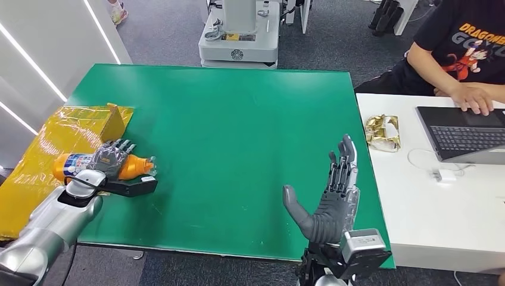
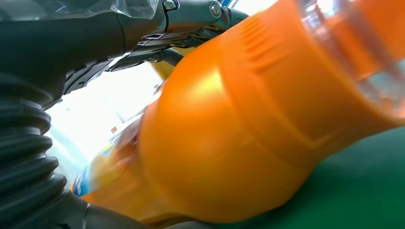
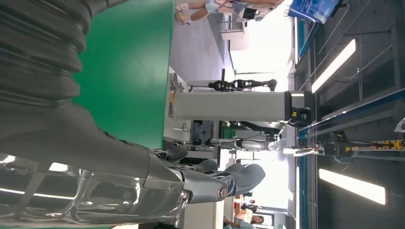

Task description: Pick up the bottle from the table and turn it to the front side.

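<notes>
So the orange bottle (image 1: 128,166) is lying on its side near the left edge of the green bench (image 1: 238,131), right where the bench meets a pile of yellow crinkly wrapping (image 1: 56,140). The left hand (image 1: 108,159) is sitting on top of it, fingers stretched over the middle of the bottle, open and not gripping it. The bottle's long axis is running roughly left to right across the bench, with the narrower neck end pointing toward the bench's middle and the labelled end toward the yellow wrapping. Up close in the left wrist view the bottle (image 2: 248,119) is looming huge and orange, resting on the green surface with the dark fingers (image 2: 191,19) stretched over it.

The right hand (image 1: 330,193) is hanging over the near right part of the bench, well apart from the bottle, fingers straight and spread, thumb sticking out, holding nothing.

Off to the right a person (image 1: 470,53) is typing on a laptop (image 1: 464,134) at a white desk (image 1: 429,220).
</notes>
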Tool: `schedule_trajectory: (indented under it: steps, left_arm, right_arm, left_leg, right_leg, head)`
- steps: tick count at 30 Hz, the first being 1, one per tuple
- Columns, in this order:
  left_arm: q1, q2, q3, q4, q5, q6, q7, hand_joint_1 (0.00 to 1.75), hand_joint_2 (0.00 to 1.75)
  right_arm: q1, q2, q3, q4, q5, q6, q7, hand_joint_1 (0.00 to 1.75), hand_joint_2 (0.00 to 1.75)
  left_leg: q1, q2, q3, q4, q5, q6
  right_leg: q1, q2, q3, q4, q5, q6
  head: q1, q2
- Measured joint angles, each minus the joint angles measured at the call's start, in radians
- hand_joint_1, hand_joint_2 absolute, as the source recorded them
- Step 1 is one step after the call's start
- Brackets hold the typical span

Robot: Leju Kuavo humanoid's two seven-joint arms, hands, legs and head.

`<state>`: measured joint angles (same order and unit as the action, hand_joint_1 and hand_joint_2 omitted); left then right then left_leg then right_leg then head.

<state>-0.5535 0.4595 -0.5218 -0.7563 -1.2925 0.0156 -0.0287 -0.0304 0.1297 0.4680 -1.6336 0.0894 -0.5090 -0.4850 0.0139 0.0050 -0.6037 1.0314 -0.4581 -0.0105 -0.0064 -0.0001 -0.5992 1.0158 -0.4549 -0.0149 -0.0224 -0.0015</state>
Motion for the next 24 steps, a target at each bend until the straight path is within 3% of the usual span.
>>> schedule_trajectory:
  steps: [5,10,15,24]
  left_arm:
    - [0.092,0.048,0.04,-0.105,0.023,0.028,0.031,0.0,1.75]
    - [0.185,0.073,0.124,-0.232,0.023,0.118,0.054,0.0,1.75]
    - [0.215,0.071,0.201,-0.329,0.038,0.154,0.04,0.0,1.75]
    - [0.263,0.055,0.251,-0.413,0.046,0.154,0.029,0.0,1.75]
  right_arm:
    - [0.001,0.0,0.0,0.0,-0.002,-0.002,-0.002,0.0,1.75]
    - [0.004,0.0,0.0,-0.002,0.011,0.003,-0.001,0.0,1.75]
    - [0.008,0.0,-0.003,-0.011,0.023,0.018,0.003,0.0,1.75]
    - [0.014,0.0,-0.01,-0.022,0.021,0.03,0.006,0.0,1.75]
  left_leg:
    - [0.0,0.001,0.002,0.0,-0.001,-0.002]
    - [0.001,0.001,0.0,0.0,-0.001,-0.002]
    - [0.001,0.001,0.0,0.0,-0.001,-0.002]
    - [0.001,0.001,0.0,0.0,-0.001,-0.002]
  right_leg:
    - [0.0,0.002,0.0,0.0,-0.001,-0.001]
    - [0.0,0.001,-0.002,0.0,-0.002,-0.001]
    - [0.0,0.001,-0.002,0.0,-0.002,-0.001]
    - [0.0,0.001,-0.002,-0.001,-0.002,-0.001]
  head:
    - [0.0,0.0]
    - [0.0,0.0]
    - [0.0,0.0]
    - [0.0,0.0]
